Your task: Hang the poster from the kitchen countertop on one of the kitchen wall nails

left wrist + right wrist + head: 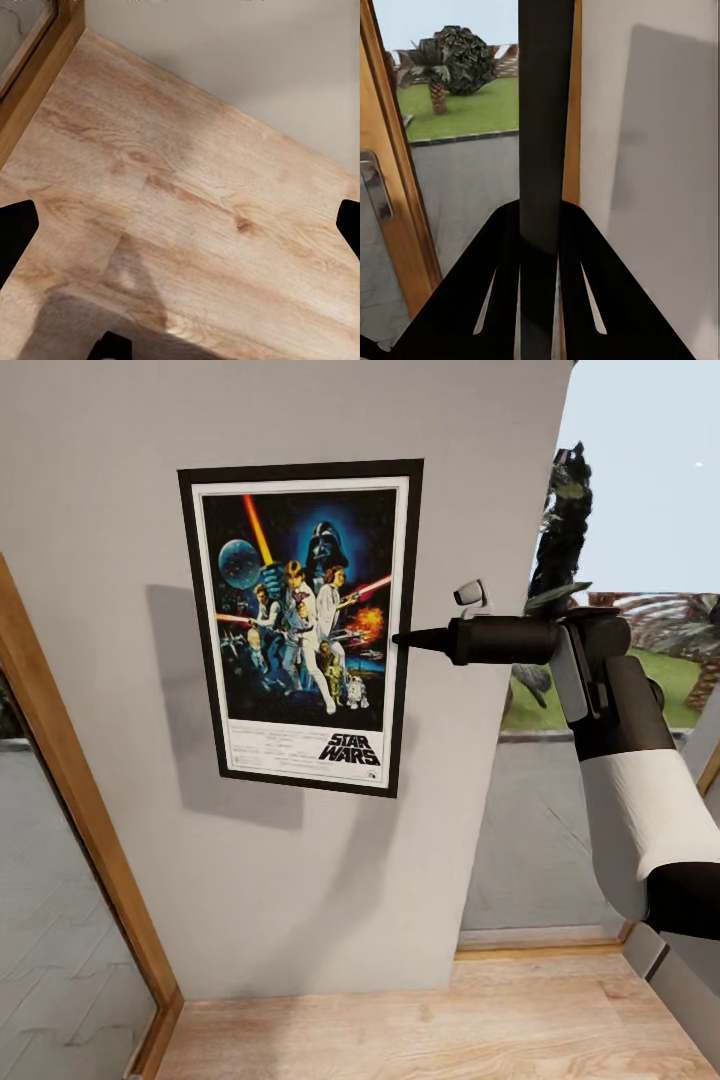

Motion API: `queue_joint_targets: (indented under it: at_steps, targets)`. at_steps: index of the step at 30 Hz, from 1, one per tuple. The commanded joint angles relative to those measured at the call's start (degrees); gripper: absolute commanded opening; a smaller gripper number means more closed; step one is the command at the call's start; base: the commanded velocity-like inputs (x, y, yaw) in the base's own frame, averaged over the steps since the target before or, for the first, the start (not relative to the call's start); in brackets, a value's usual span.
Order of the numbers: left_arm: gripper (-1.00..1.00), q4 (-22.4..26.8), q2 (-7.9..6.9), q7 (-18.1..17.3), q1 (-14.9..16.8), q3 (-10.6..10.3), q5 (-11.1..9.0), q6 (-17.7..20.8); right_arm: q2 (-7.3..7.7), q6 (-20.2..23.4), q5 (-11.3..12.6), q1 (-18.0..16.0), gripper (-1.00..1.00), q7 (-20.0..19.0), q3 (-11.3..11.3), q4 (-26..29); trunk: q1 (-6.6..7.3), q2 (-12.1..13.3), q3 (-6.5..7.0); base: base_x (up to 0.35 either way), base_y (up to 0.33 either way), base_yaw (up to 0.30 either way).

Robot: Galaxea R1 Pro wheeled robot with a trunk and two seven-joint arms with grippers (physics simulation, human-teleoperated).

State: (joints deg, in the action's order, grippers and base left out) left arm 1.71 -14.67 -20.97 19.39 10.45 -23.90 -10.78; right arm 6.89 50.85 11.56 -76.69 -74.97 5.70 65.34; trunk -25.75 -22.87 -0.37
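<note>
With the poster (300, 628) still in front of the grey wall (120, 450) and the right gripper (405, 640) fingers pinching its right edge, the safest finish is probably to bring it to the wall, confirm it hangs, then release gently; left fingers (16, 236) spread open above the floor (187, 195).

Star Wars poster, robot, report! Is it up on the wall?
Right gripper shut on black-framed Star Wars poster, held in the air in front of grey wall. Left gripper fingers spread, open, over wooden floor. Nothing in the way.
</note>
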Motion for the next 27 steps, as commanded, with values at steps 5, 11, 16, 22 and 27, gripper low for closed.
queue_joint_targets:
  at_steps: [5,11,16,22,27]
  targets:
    - [1.0,-0.1,-0.01,-0.3,0.0,0.5,0.2,-0.1,0.05,0.6,0.4,0.0,-1.0,-0.2,0.1,0.0,-0.03,0.0,-0.04,0.221,0.0,0.0]
    - [1.0,0.0,-0.01,-0.3,0.0,0.5,0.2,-0.1,0.05,0.6,0.4,0.0,-1.0,-0.2,0.1,0.0,-0.03,0.0,-0.04,0.307,0.0,0.0]
    - [1.0,-0.1,-0.01,-0.3,0.0,0.5,0.2,-0.1,0.05,0.6,0.4,0.0,-1.0,-0.2,0.1,0.1,-0.03,0.0,-0.04,0.226,0.0,0.0]
    - [1.0,0.0,-0.01,-0.3,0.0,0.5,0.2,-0.1,0.05,0.6,0.4,0.0,-1.0,-0.2,0.1,0.3,-0.03,0.0,-0.04,0.044,0.0,0.0]
    - [1.0,0.0,-0.01,-0.3,0.0,0.5,0.2,-0.1,0.05,0.6,0.4,0.0,-1.0,-0.2,0.1,0.3,-0.03,0.0,-0.04,0.007,0.0,0.0]
